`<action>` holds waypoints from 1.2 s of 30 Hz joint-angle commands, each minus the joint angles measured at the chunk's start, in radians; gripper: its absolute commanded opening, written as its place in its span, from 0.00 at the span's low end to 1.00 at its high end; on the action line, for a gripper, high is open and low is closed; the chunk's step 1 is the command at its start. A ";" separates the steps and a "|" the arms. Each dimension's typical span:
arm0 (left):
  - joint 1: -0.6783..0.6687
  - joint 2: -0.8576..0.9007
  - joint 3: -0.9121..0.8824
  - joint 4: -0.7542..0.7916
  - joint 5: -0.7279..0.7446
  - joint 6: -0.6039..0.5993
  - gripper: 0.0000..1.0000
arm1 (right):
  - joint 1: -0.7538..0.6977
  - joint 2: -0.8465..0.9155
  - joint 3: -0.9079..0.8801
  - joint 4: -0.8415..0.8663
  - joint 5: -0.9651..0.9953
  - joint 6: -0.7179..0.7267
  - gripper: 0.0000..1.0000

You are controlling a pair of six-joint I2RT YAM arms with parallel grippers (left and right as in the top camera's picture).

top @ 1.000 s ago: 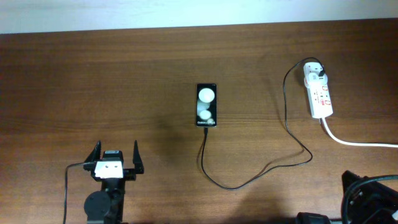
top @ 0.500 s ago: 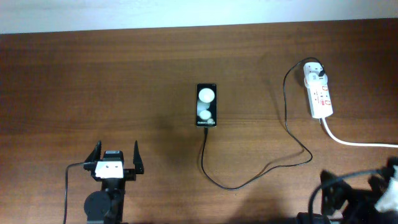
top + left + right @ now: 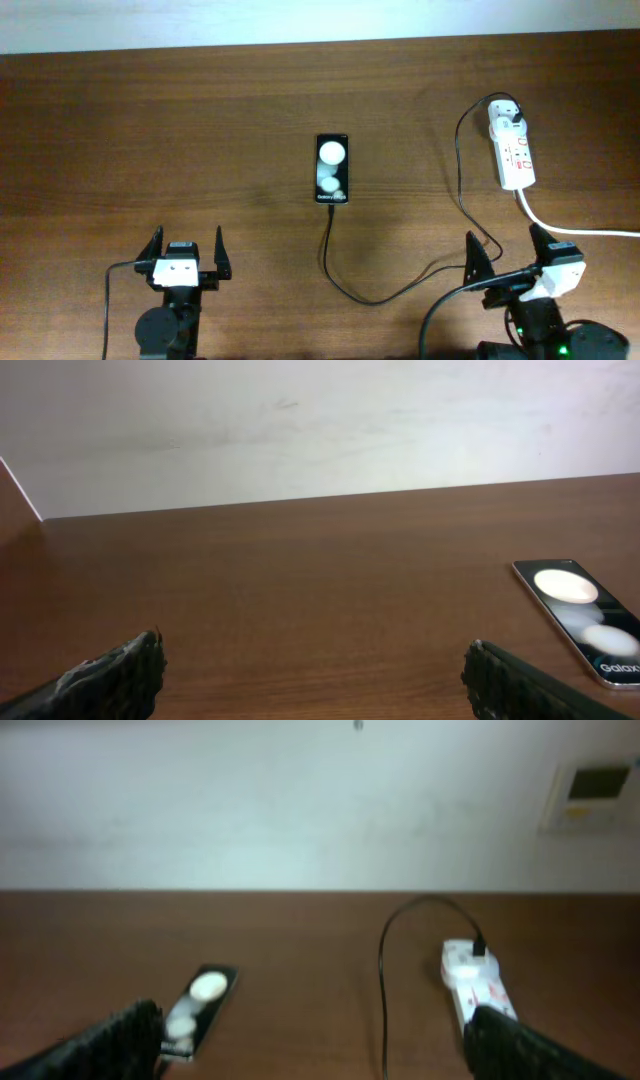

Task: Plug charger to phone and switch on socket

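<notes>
Phone (image 3: 332, 169) lies flat mid-counter, long axis running away from the arms, screen up, two round white glare spots, small white lettering at its near end. Charger (image 3: 458, 165): thin black cable, tip meeting the phone's lettered end; cannot tell whether it is fully seated. The cable loops toward the near edge, swings right, then climbs to its white plug, which sits in the far end of the socket (image 3: 512, 148). The socket is at the far right and has red markings; its switch position is too small to read. A thick white cord (image 3: 570, 230) leaves its near end to the right.

Counter (image 3: 150, 120) is dark wood.

Left gripper (image 3: 186, 248) is spread wide and holds nothing, near-left, well apart from the phone. Right gripper (image 3: 506, 250) is also spread wide and holds nothing, high above the cable loop.

Left wrist view catches only the phone, at its right edge. Right wrist view, blurred, shows phone, cable and socket together, plus a wall panel (image 3: 590, 795) unseen overhead.
</notes>
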 commanded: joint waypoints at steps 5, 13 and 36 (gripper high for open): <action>0.007 -0.008 -0.002 -0.005 0.011 0.016 0.99 | 0.005 -0.041 -0.187 0.222 0.013 -0.006 0.99; 0.007 -0.008 -0.002 -0.005 0.011 0.016 0.99 | 0.005 -0.042 -0.391 0.486 0.136 0.145 0.99; 0.007 -0.008 -0.002 -0.005 0.011 0.016 0.99 | 0.044 -0.042 -0.514 0.483 0.231 0.058 0.99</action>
